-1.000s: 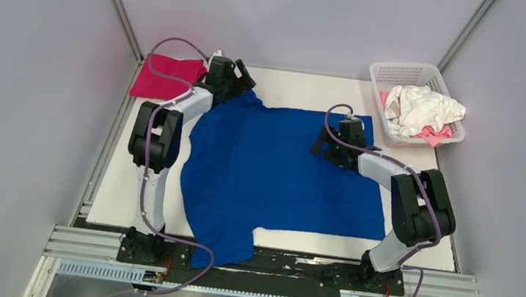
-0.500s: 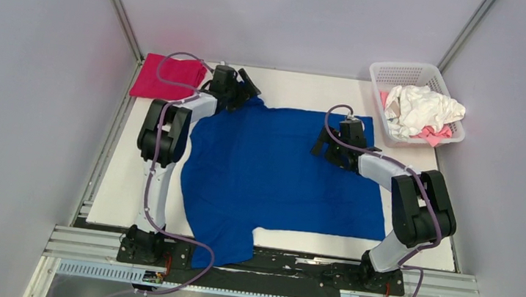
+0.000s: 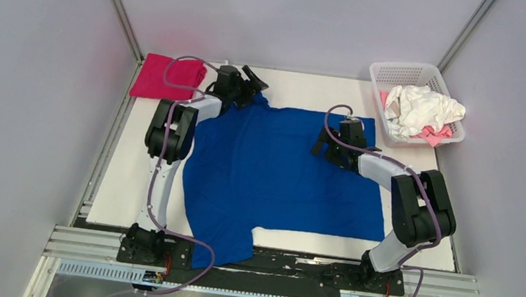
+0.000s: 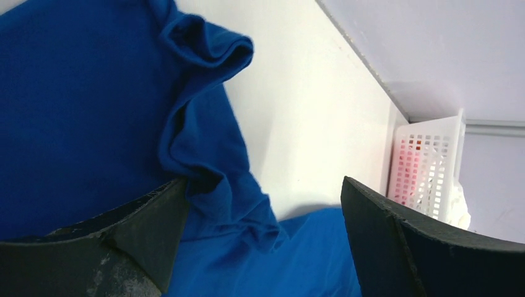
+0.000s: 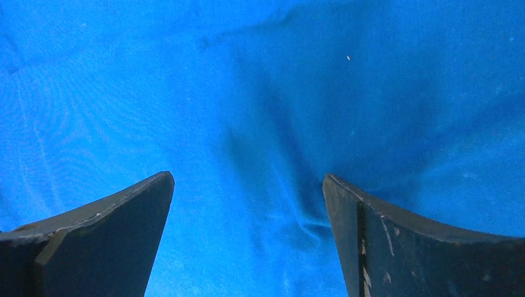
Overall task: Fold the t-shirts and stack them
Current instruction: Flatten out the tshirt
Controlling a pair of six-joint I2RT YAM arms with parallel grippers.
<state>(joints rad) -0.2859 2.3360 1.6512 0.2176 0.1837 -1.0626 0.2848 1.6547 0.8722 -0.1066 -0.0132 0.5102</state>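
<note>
Left gripper (image 3: 252,85), jaws wide and empty, has swung away from the folded magenta tee (image 3: 168,77) to the bunched far sleeve of the blue tee (image 3: 279,172), which lies spread mid-table; right gripper (image 3: 338,143) hovers open over it, so a sleeve fold looks next.

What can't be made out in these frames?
Basket contents, top view: heaped, too small to count the shirts.
Blue t-shirt far sleeve, top view: partly covered by the left gripper.
Right wrist view: only blue cloth; which part, unclear.
Basket, left wrist view: cut off by a finger.
</note>
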